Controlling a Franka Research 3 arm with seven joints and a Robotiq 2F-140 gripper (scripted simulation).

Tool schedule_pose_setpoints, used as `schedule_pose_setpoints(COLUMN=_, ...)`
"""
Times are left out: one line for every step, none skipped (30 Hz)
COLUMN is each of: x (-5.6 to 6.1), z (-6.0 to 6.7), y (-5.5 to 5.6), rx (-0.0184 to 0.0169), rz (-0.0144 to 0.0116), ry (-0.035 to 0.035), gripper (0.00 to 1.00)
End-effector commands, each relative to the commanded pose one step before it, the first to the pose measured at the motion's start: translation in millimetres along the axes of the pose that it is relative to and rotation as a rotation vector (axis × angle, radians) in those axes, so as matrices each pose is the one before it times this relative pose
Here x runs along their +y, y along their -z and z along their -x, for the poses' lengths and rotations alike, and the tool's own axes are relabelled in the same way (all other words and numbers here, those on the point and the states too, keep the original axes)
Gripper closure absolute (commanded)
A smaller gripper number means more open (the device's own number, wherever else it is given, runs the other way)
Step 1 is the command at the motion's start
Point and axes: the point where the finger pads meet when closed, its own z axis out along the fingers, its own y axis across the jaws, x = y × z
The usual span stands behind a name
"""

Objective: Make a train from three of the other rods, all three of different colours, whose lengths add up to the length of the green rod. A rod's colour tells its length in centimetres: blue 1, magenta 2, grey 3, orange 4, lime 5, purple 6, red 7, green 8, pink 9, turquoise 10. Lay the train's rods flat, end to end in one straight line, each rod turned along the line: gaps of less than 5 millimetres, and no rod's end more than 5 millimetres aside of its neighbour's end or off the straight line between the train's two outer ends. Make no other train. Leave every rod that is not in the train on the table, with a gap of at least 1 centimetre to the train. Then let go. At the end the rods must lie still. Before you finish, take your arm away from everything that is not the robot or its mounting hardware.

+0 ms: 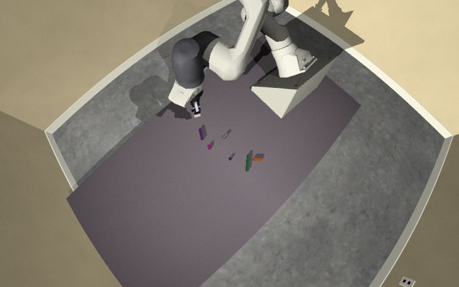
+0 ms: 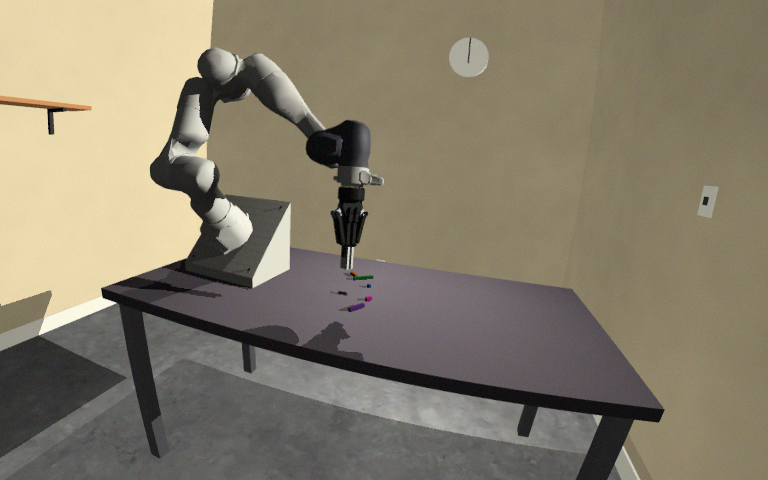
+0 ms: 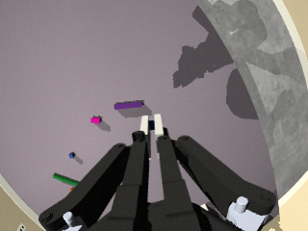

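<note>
My gripper (image 1: 196, 115) (image 2: 347, 264) (image 3: 152, 124) is raised above the table, past the purple rod's end, shut on what looks like a small dark blue rod (image 3: 152, 126). The purple rod (image 1: 201, 134) (image 2: 356, 307) (image 3: 128, 105), magenta rod (image 1: 209, 146) (image 2: 368, 298) (image 3: 96, 120) and another blue rod (image 1: 230, 158) (image 2: 368, 285) (image 3: 71, 155) lie apart. The grey rod (image 1: 225, 135) (image 2: 342, 292) lies slanted, unseen in the wrist view. The green rod (image 1: 247, 162) (image 2: 365, 277) (image 3: 64, 179) lies close beside the orange rod (image 1: 257, 159) (image 2: 353, 274). No rods lie end to end.
The table (image 1: 162, 202) (image 2: 481, 333) (image 3: 43, 58) bears the arm's slanted base (image 1: 281, 101) (image 2: 271, 249). The table's long edge is near the gripper, beyond the purple rod. The arm's shadow falls by that edge.
</note>
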Motion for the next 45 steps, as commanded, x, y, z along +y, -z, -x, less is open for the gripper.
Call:
schedule_pose_setpoints(x=37.90, z=10.01, y=-14.81, rx=-0.00309, rz=-0.03827, ry=0.10033, gripper=0.97)
schedule_pose_setpoints(x=8.35, z=10.80, y=-7.14, rx=-0.01608, rz=-0.01087, ry=0.01168, gripper=0.97)
schedule_pose_setpoints(x=5.65, z=9.79, y=-6.13, rx=-0.01396, rz=-0.01017, ry=0.01102, gripper=0.97)
schedule_pose_setpoints(x=3.44, z=7.67, y=-4.63, rx=-0.01062, rz=-0.00819, ry=0.00892, gripper=0.97)
schedule_pose_setpoints(x=1.92, z=5.24, y=-3.10, rx=-0.00712, rz=-0.00570, ry=0.00623, gripper=0.97)
schedule_pose_setpoints(x=0.93, z=2.92, y=-1.71, rx=-0.00392, rz=-0.00321, ry=0.00352, gripper=0.97)
schedule_pose_setpoints(x=0.33, z=1.12, y=-0.65, rx=-0.00150, rz=-0.00124, ry=0.00136, gripper=0.97)
schedule_pose_setpoints(x=0.05, z=0.17, y=-0.10, rx=-0.00022, rz=-0.00019, ry=0.00020, gripper=0.97)
schedule_pose_setpoints(x=0.00, z=0.00, y=0.00, rx=0.00000, rz=0.00000, ry=0.00000, gripper=0.97)
schedule_pose_setpoints(x=0.00, z=0.00, y=0.00, rx=0.00000, rz=0.00000, ry=0.00000, gripper=0.97)
schedule_pose_setpoints(x=0.00, z=0.00, y=0.00, rx=0.00000, rz=0.00000, ry=0.00000, gripper=0.97)
schedule_pose_setpoints(x=0.00, z=0.00, y=0.00, rx=0.00000, rz=0.00000, ry=0.00000, gripper=0.97)
schedule_pose_setpoints(x=0.00, z=0.00, y=0.00, rx=0.00000, rz=0.00000, ry=0.00000, gripper=0.97)
schedule_pose_setpoints(x=0.00, z=0.00, y=0.00, rx=0.00000, rz=0.00000, ry=0.00000, gripper=0.97)
schedule_pose_setpoints(x=0.00, z=0.00, y=0.00, rx=0.00000, rz=0.00000, ry=0.00000, gripper=0.97)
schedule_pose_setpoints(x=0.00, z=0.00, y=0.00, rx=0.00000, rz=0.00000, ry=0.00000, gripper=0.97)
schedule_pose_setpoints(x=0.00, z=0.00, y=0.00, rx=0.00000, rz=0.00000, ry=0.00000, gripper=0.97)
schedule_pose_setpoints(x=0.00, z=0.00, y=0.00, rx=0.00000, rz=0.00000, ry=0.00000, gripper=0.97)
schedule_pose_setpoints(x=0.00, z=0.00, y=0.00, rx=0.00000, rz=0.00000, ry=0.00000, gripper=0.97)
schedule_pose_setpoints(x=0.00, z=0.00, y=-0.02, rx=0.00000, rz=0.00000, ry=0.00000, gripper=0.97)
schedule_pose_setpoints(x=0.00, z=0.00, y=-0.12, rx=0.00000, rz=0.00000, ry=0.00000, gripper=0.97)
schedule_pose_setpoints(x=0.00, z=0.00, y=-0.30, rx=0.00001, rz=0.00000, ry=0.00000, gripper=0.97)
schedule_pose_setpoints(x=0.00, z=0.00, y=-0.55, rx=0.00001, rz=0.00000, ry=-0.00001, gripper=0.97)
schedule_pose_setpoints(x=0.00, z=0.00, y=-0.86, rx=0.00002, rz=0.00000, ry=-0.00001, gripper=0.97)
schedule_pose_setpoints(x=0.01, z=0.00, y=-1.20, rx=0.00002, rz=0.00001, ry=-0.00001, gripper=0.97)
schedule_pose_setpoints(x=0.01, z=0.01, y=-1.57, rx=0.00001, rz=0.00001, ry=-0.00001, gripper=0.97)
schedule_pose_setpoints(x=0.01, z=0.00, y=-1.94, rx=0.00002, rz=0.00000, ry=-0.00001, gripper=0.97)
schedule_pose_setpoints(x=0.00, z=0.00, y=0.00, rx=0.00000, rz=0.00000, ry=0.00000, gripper=0.97)
schedule_pose_setpoints(x=0.00, z=0.00, y=0.00, rx=0.00000, rz=0.00000, ry=0.00000, gripper=0.97)
schedule_pose_setpoints(x=0.01, z=0.01, y=-2.33, rx=-0.00001, rz=0.00000, ry=0.00000, gripper=0.97)
schedule_pose_setpoints(x=0.01, z=0.00, y=-2.71, rx=0.00001, rz=0.00000, ry=-0.00001, gripper=0.97)
schedule_pose_setpoints(x=0.02, z=0.02, y=-3.08, rx=-0.00002, rz=0.00000, ry=0.00001, gripper=0.97)
schedule_pose_setpoints(x=0.02, z=0.00, y=-3.40, rx=0.00002, rz=0.00000, ry=-0.00001, gripper=0.97)
schedule_pose_setpoints(x=0.02, z=0.01, y=-3.71, rx=0.00000, rz=0.00000, ry=0.00000, gripper=0.97)
schedule_pose_setpoints(x=0.02, z=0.02, y=-3.99, rx=0.00000, rz=0.00000, ry=0.00000, gripper=0.97)
schedule_pose_setpoints(x=0.02, z=0.02, y=-4.22, rx=-0.00001, rz=0.00000, ry=0.00000, gripper=0.97)
schedule_pose_setpoints(x=0.02, z=0.02, y=-4.40, rx=-0.00001, rz=0.00000, ry=0.00000, gripper=0.97)
schedule_pose_setpoints(x=0.02, z=0.02, y=-4.52, rx=-0.00001, rz=0.00000, ry=0.00000, gripper=0.97)
schedule_pose_setpoints(x=0.02, z=0.01, y=-4.59, rx=0.00001, rz=0.00000, ry=0.00000, gripper=0.97)
schedule_pose_setpoints(x=0.02, z=0.01, y=-4.57, rx=0.00000, rz=0.00000, ry=0.00000, gripper=0.97)
schedule_pose_setpoints(x=0.02, z=0.01, y=-4.51, rx=0.00001, rz=0.00000, ry=0.00000, gripper=0.97)
schedule_pose_setpoints(x=0.02, z=0.01, y=-4.39, rx=0.00001, rz=0.00000, ry=0.00000, gripper=0.97)
schedule_pose_setpoints(x=0.02, z=0.01, y=-4.23, rx=0.00000, rz=0.00000, ry=0.00000, gripper=0.97)
schedule_pose_setpoints(x=0.02, z=0.02, y=-4.02, rx=0.00000, rz=0.00000, ry=0.00000, gripper=0.97)
schedule_pose_setpoints(x=0.00, z=0.00, y=0.00, rx=0.00000, rz=0.00000, ry=0.00000, gripper=0.97)
